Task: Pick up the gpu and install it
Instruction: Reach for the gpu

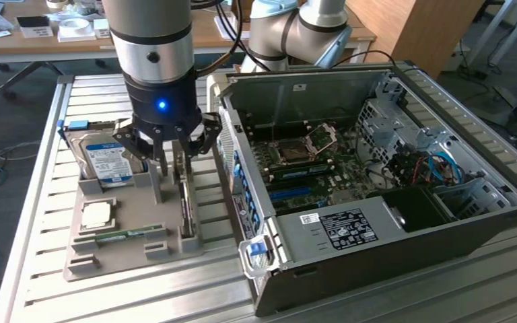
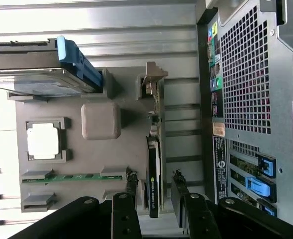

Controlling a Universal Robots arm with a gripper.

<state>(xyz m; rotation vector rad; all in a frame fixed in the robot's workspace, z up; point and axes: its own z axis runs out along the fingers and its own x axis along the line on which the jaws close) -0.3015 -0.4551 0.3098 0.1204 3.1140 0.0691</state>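
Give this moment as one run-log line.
gripper: open, straddling gpu | gpu: on edge in grey tray | installed: no

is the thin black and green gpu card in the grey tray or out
In: gpu stands on edge in the tray slot, open gripper straddling it.

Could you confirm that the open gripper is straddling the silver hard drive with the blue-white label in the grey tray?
Not quite: the open gripper straddles the thin black, green-edged gpu card standing on edge in the grey tray, not the hard drive. The wrist view shows this.
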